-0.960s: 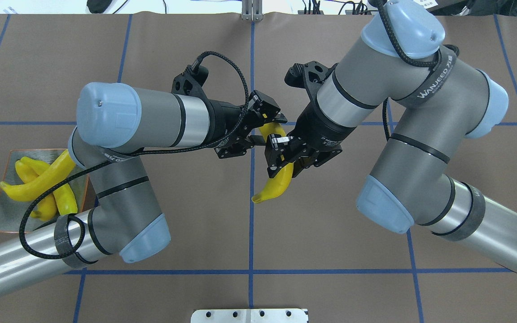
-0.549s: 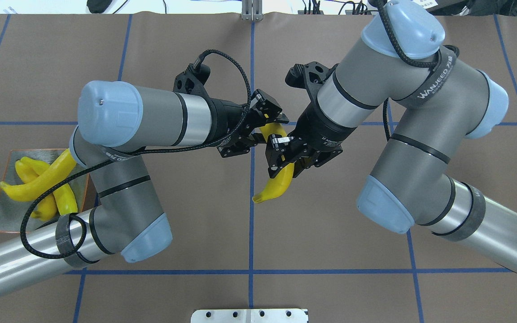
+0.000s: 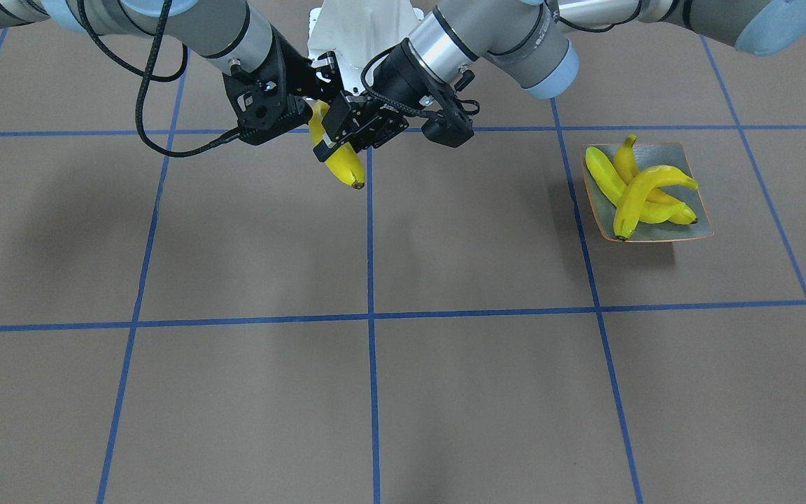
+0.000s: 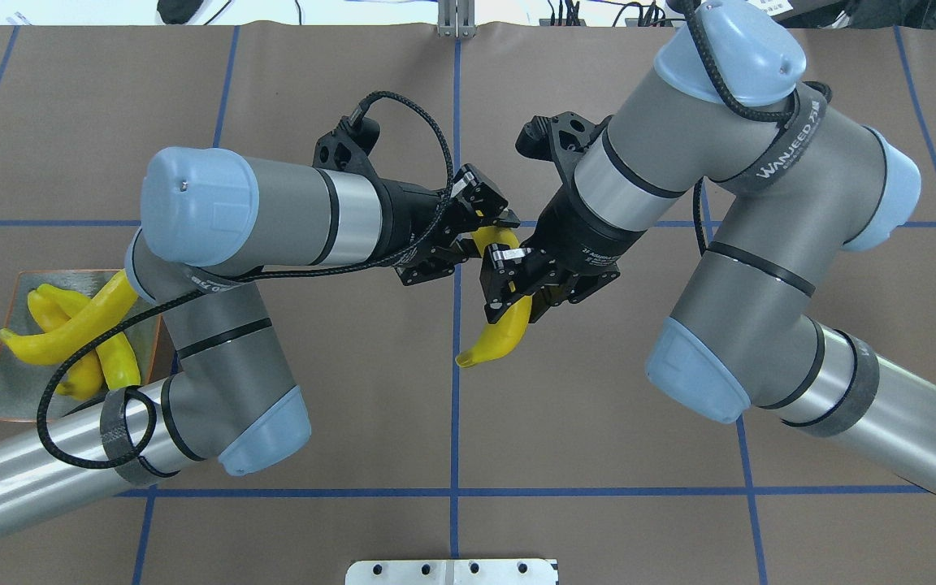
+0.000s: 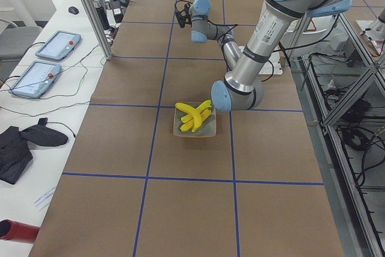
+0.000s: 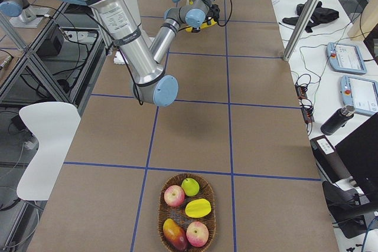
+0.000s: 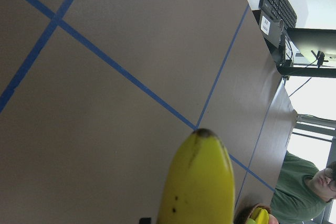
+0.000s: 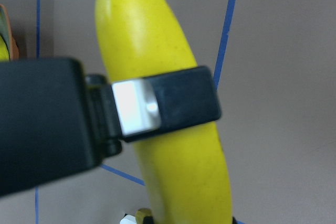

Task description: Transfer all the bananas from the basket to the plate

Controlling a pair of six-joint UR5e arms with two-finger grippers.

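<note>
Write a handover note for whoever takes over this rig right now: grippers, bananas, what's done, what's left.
The right gripper is shut on a banana, held in the air over the table's middle.
The left gripper sits at that banana's other end; whether it has clamped cannot be told.
The plate is at the robot's left end, with three bananas piled on it.
The basket at the right end holds other fruit; no banana shows in it.
Done: all but the held banana.
Left: probably finish the pass to the left gripper, then set it on the plate.
</note>
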